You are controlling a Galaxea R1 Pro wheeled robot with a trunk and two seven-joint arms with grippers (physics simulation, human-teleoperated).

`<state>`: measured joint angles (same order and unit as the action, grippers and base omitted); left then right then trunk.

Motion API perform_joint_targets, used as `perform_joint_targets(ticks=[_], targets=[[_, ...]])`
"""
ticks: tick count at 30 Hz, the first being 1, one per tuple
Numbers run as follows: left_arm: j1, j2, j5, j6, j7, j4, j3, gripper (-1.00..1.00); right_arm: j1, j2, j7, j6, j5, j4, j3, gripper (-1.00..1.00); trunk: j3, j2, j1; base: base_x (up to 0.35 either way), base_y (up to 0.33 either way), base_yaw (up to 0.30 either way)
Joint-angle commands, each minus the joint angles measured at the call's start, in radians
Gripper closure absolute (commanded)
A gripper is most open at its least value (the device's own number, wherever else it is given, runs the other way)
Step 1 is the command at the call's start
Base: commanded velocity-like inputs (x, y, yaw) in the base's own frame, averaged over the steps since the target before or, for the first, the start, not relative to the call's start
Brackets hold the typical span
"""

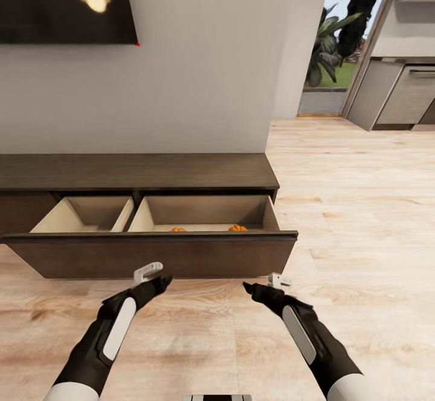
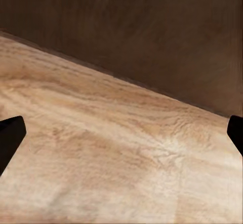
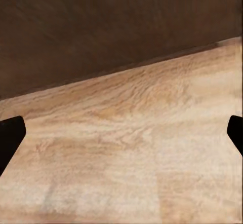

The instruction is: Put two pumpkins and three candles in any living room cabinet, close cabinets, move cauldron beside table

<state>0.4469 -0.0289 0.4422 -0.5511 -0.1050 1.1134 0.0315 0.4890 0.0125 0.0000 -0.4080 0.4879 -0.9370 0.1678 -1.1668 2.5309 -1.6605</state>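
Television point(image 1: 63, 2): dark screen high on the grey wall at the far left, a lamp reflected in it.
Cabinet point(image 1: 139, 171): long, low, dark-brown unit against the wall, its wide drawer pulled out toward the robot.
Drawer front point(image 1: 151, 254): flat brown panel facing the robot; the same panel shows as the dark band in both wrist views.
Left compartment point(image 1: 84, 215): pale beige interior; what lies on its bottom is hidden behind the drawer front.
Right compartment point(image 1: 205, 212): pale beige interior, holding both pumpkins near its front edge.
Left pumpkin point(image 1: 177, 229): orange top peeking just above the drawer front, near the middle of the right compartment.
Right pumpkin point(image 1: 238, 228): orange, well apart from the other, toward the right end of the same compartment.
Left gripper point(image 1: 158, 275): held low above the floor, just in front of the drawer front; fingers spread wide, black fingertips point(image 2: 9, 138) at opposite edges of the left wrist view, nothing between them.
Right gripper point(image 1: 261, 283): level with the left, also just short of the drawer front; fingers spread wide, nothing held.
Floor point(image 1: 362, 207): light wood planks under both arms, running right.
Doorway point(image 1: 338, 38): green plants outside, at the far right beyond the wall.
Kitchen units point(image 1: 399, 92): grey fronts at the far right edge.
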Motion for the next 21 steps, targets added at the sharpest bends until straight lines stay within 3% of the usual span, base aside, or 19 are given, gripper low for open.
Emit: perform_joint_targets(ticks=[1,7,11,15,17,21], targets=[[0.0,-0.001,0.007,0.009,-0.009,0.002,-0.001,-1.0,0.0,-0.001,-0.005,0.015,-0.015,-0.002,0.007,-1.0,-0.001,0.0,0.0,0.0,0.0,0.0],[-0.007,-0.003,-0.078,0.053,-0.016,0.002,-0.004,-1.0,0.0,-0.002,-0.013,0.087,-0.06,-0.035,0.021,-1.0,-0.001,0.0,0.0,0.0,0.0,0.0],[-0.016,-0.004,-0.093,0.143,-0.013,-0.002,-0.006,-1.0,0.0,-0.004,-0.014,0.103,-0.062,-0.088,0.022,-1.0,-0.001,0.0,0.0,0.0,0.0,0.0],[-0.026,-0.004,-0.115,0.181,-0.012,-0.019,-0.01,-1.0,-0.002,-0.004,-0.018,0.173,-0.086,-0.095,0.022,-1.0,-0.001,0.0,0.0,0.0,0.0,0.0],[-0.028,-0.005,-0.132,0.189,-0.012,-0.022,-0.021,-1.0,-0.005,0.001,-0.021,0.23,-0.119,-0.093,0.022,-1.0,-0.001,0.0,0.0,0.0,0.0,0.0],[-0.048,-0.004,-0.177,0.245,-0.015,-0.022,-0.065,-1.0,-0.008,0.003,-0.023,0.301,-0.14,-0.079,0.022,-1.0,-0.001,0.0,0.0,0.0,0.0,0.0]])
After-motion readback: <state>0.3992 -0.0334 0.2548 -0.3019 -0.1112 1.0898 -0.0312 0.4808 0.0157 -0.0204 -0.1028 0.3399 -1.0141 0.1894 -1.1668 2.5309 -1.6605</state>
